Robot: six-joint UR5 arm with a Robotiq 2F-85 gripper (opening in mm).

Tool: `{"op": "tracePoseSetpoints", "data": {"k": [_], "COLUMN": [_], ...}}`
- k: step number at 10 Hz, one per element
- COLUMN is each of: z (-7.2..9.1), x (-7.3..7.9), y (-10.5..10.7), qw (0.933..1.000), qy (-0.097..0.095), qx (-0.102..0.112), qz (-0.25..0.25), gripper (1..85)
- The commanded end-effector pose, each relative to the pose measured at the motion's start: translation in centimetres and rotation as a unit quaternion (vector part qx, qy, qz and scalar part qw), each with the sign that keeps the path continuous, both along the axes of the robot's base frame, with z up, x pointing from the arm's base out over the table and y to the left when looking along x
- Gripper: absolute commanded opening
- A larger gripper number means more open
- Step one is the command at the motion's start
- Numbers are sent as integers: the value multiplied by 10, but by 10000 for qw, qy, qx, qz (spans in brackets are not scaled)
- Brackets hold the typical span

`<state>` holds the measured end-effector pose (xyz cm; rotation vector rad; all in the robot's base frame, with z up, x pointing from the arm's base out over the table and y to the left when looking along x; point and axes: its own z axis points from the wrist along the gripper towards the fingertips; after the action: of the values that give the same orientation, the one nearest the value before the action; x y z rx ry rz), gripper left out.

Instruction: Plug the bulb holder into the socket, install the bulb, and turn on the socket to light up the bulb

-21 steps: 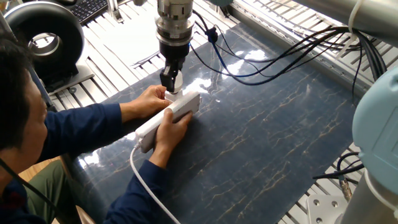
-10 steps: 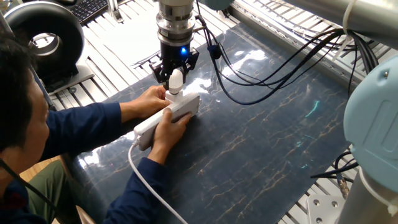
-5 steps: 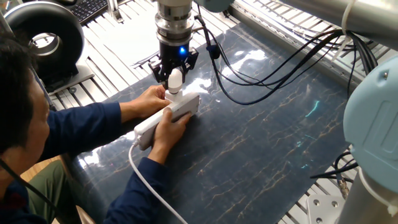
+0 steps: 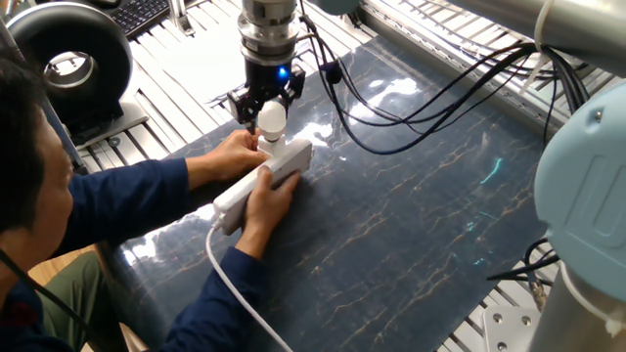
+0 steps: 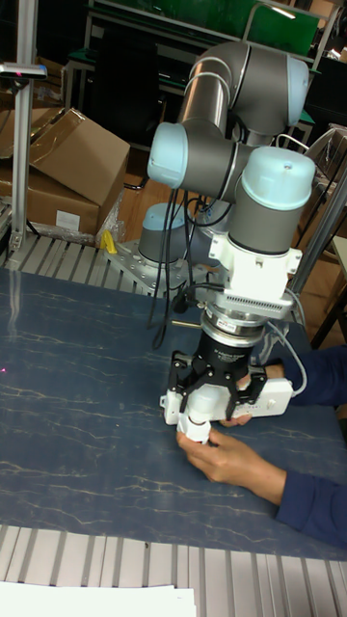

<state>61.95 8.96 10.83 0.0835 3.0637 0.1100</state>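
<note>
The white socket is held just above the dark mat by a person's two hands. At its far end stands the bulb, upright on the small white bulb holder. My gripper hangs right over the bulb, open, its black fingers spread to either side of the dome without touching it; a blue light glows on it. In the tall fixed view the gripper straddles the bulb, and the socket shows behind it. The socket's switch shows near its right end there.
The person sits at the front left, arms reaching across the mat. The socket's white cable trails off the front edge. Black cables hang from the arm over the mat. A black round device stands at the back left.
The gripper, shut on the bulb two seconds ago, has opened and let it go. It has since shifted slightly left and up; the bulb stays standing on the holder.
</note>
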Motion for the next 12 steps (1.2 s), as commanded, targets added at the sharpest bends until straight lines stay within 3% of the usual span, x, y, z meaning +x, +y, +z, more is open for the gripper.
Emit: {"op": "tracePoseSetpoints", "data": {"k": [1, 3, 4, 5, 6, 7, 8, 9, 10, 12], "z": [6, 10, 19, 31, 36, 40, 39, 42, 44, 46], "x": [13, 18, 18, 13, 2, -7, -8, -6, 1, 10], "y": [9, -3, -8, -15, -32, -48, -39, -43, -44, -55], "qw": [9997, 9992, 9988, 9978, 9945, 9895, 9913, 9921, 9942, 9951], "qy": [-90, -93, 59, 359, 744, 1079, 1103, 1056, 900, 659], "qx": [148, -40, -115, -292, -649, -934, -710, -632, -514, -637], "qz": [160, 390, 476, 470, 363, 237, 132, 232, 282, 372], "gripper": [850, 850, 833, 710, 523, 27, 13, 13, 13, 13]}}
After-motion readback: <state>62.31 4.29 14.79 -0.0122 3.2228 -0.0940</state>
